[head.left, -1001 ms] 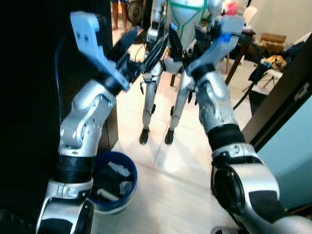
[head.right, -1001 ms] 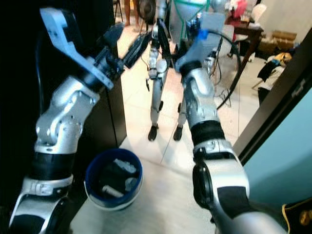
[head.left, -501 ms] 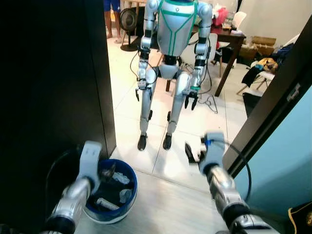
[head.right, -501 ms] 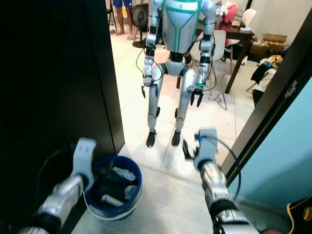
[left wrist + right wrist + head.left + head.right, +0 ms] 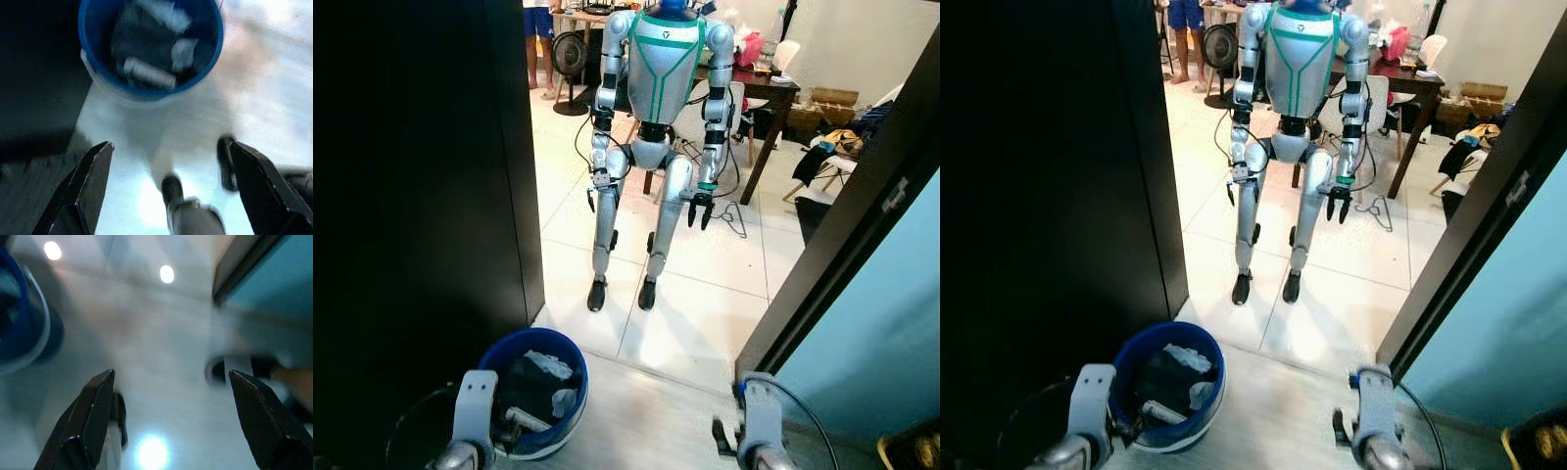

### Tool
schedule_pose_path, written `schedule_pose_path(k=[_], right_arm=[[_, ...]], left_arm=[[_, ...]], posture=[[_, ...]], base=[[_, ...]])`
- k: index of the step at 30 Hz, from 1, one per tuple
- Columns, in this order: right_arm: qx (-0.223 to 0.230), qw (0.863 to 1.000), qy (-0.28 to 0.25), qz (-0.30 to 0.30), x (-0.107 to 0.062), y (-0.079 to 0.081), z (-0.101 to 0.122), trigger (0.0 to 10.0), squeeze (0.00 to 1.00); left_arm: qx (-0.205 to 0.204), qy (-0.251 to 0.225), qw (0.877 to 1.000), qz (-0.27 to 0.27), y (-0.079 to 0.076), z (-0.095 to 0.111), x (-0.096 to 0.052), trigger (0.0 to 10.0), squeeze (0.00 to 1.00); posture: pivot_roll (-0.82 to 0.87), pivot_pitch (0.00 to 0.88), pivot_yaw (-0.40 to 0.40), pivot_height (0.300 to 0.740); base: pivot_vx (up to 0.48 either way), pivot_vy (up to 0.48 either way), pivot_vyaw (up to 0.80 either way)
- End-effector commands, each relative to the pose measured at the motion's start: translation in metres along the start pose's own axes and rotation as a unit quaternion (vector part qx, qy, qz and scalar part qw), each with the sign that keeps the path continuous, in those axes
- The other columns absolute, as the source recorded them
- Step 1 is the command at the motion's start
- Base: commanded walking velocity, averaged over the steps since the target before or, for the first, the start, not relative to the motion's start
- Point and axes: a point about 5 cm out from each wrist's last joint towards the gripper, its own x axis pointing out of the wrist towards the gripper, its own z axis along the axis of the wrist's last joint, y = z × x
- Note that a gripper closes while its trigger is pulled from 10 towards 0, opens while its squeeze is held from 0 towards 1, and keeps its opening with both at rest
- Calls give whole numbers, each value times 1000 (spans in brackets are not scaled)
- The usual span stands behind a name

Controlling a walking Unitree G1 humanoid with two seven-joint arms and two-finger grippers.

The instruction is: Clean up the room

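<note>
1. The left hand [image 5: 168,191] is low, just above the floor [image 5: 656,401]. Its two fingers are spread wide and hold nothing.
2. The right hand [image 5: 168,423] is low too, off to the side. Its fingers are also wide open and empty.
3. Just ahead of the left hand sits a blue bin [image 5: 570,360]. It has trash [image 5: 149,72] in it, a pale roll and some crumpled bits.
4. I think no pick-up is going on now. The next move is probably to find more mess to put in the bin.
5. Far ahead of both hands stands another robot [image 5: 651,147], near a table [image 5: 773,90].
6. The wrist views are blurry. The dark wall [image 5: 411,196] beside the left hand hides what is behind it.
</note>
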Motion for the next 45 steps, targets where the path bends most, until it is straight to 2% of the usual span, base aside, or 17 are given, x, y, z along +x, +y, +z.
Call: schedule_pose_path(k=[1, 2, 3, 4, 6, 11, 17, 18, 25, 32, 45], right_arm=[[-11, 998, 58, -12, -8, -7, -31, 10000, 0], [-11, 998, 58, -12, -8, -7, -31, 10000, 0], [-23, 995, 93, -14, -15, -10, -53, 10000, 0], [-23, 995, 93, -14, -15, -10, -53, 10000, 0], [-41, 991, 130, -16, -23, -13, -75, 10000, 0], [-50, 989, 139, -16, -25, -17, -79, 10000, 0], [-70, 989, 129, -22, -22, -25, -69, 10000, 0], [-75, 989, 122, -24, -21, -28, -65, 10000, 0], [-84, 989, 119, -17, -19, -21, -62, 10000, 0], [-95, 987, 127, -14, -21, -20, -67, 10000, 0], [-96, 985, 144, -11, -24, -19, -75, 10000, 0]], left_arm=[[-12, 48, 999, 10, 1, -26, -5, 10000, 0], [-12, 48, 999, 10, 1, -26, -5, 10000, 0], [-18, 81, 996, 16, 3, -44, -10, 10000, 0], [-18, 81, 996, 16, 3, -44, -10, 10000, 0], [-25, 116, 993, 24, 3, -64, -16, 10000, 0], [-19, 132, 991, 20, -4, -72, -18, 10000, 0], [-12, 131, 991, 14, -11, -70, -16, 10000, 0], [-16, 118, 993, 10, -16, -60, -12, 10000, 0], [-14, 104, 994, 6, -22, -46, -6, 10000, 0], [-6, 111, 994, 5, -13, -60, -12, 10000, 0], [4, 115, 993, 7, -12, -57, -11, 10000, 0]], posture=[[94, 35, -73, 740], [94, 35, -73, 740], [97, 35, -76, 740], [97, 35, -76, 740], [89, 44, -77, 740], [86, 41, -83, 740], [93, 40, -90, 740], [95, 38, -93, 740], [91, 39, -93, 740], [88, 42, -92, 740], [84, 50, -90, 740]], base=[[0, 0, 0], [0, 0, 0], [-285, 0, 0], [-285, 0, 0], [-349, 0, 0], [-400, 0, 0], [-408, 0, 0], [-416, 0, 0], [-422, 0, 0], [-423, 0, 0], [-420, 0, -60]])
